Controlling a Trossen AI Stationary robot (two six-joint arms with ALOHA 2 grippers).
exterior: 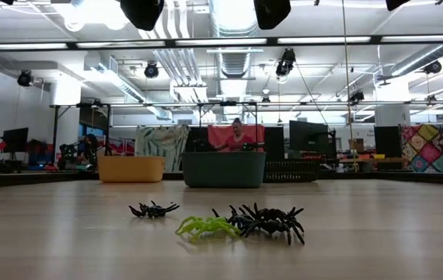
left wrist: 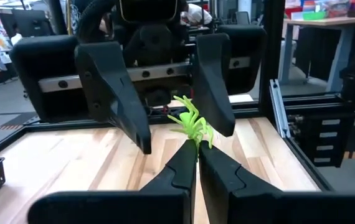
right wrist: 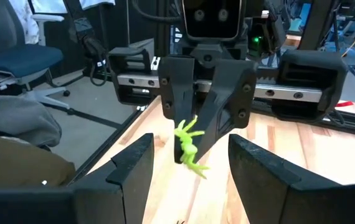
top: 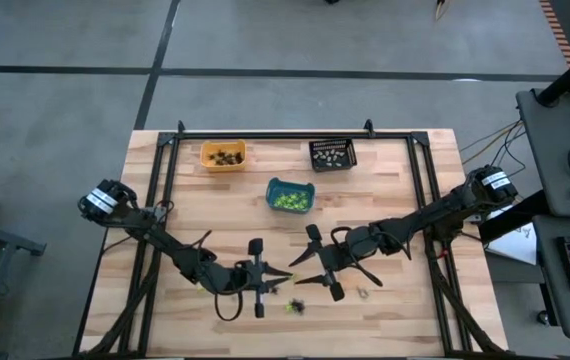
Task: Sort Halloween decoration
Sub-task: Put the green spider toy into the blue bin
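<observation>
Low view, nearest on the desk (exterior: 66, 233): a green spider (exterior: 206, 227) is lying against a clump of black spiders (exterior: 270, 221), with one more black spider (exterior: 153, 209) sitting apart to the side.

High view, near edge: the left tool (top: 283, 275) is pinching a second green spider (left wrist: 193, 122) between fully closed fingers, holding it clear of the desk. The right tool (top: 313, 262) is facing it, fingers spread wide on either side of that spider and gripping nothing. In both wrist views the spider is hanging from the left fingertips only.

A pale trinket (top: 362, 293) is lying just beside the right arm; its shape is too small to tell.

Farther back: a teal bin (top: 291, 195) is holding green pieces, then an orange bin (top: 222, 156) dark ones and a black bin (top: 332, 154) pale ones.
</observation>
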